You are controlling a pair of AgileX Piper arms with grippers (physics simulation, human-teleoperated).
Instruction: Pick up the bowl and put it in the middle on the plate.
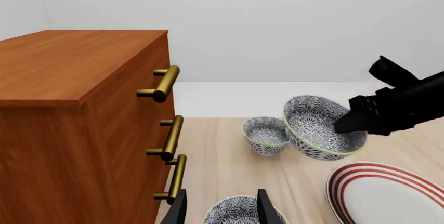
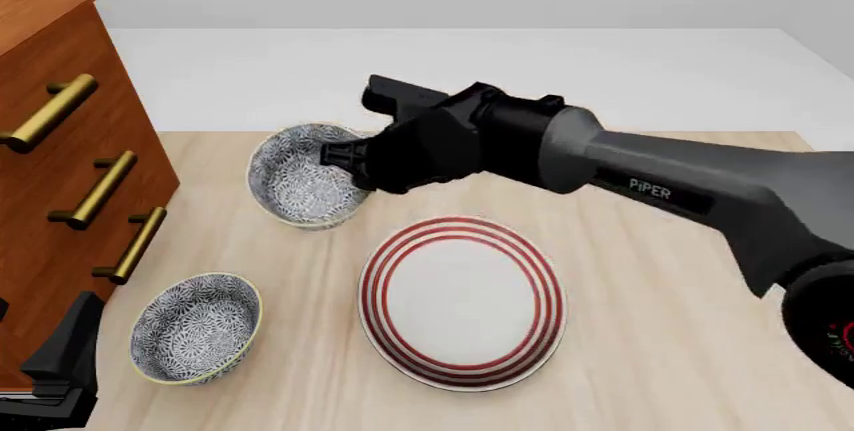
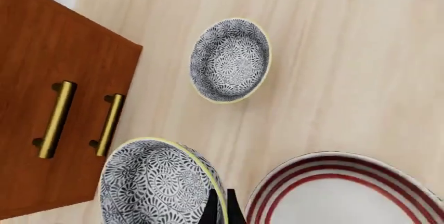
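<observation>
The bowl, white with a dense blue-grey pattern, hangs tilted at the back left of the table, its mouth turned toward the front camera. My right gripper is shut on its near rim; the right wrist view shows the thin fingers pinching that rim. The plate, white with red rings, lies flat in the middle front, just right of the held bowl, and also appears as the plate and the plate. My left gripper stands open low at the front left, holding nothing.
A second look-alike bowl sits at the front left, showing past my left fingers. A third small bowl stands just beside the held one. A wooden dresser with brass handles lines the left side.
</observation>
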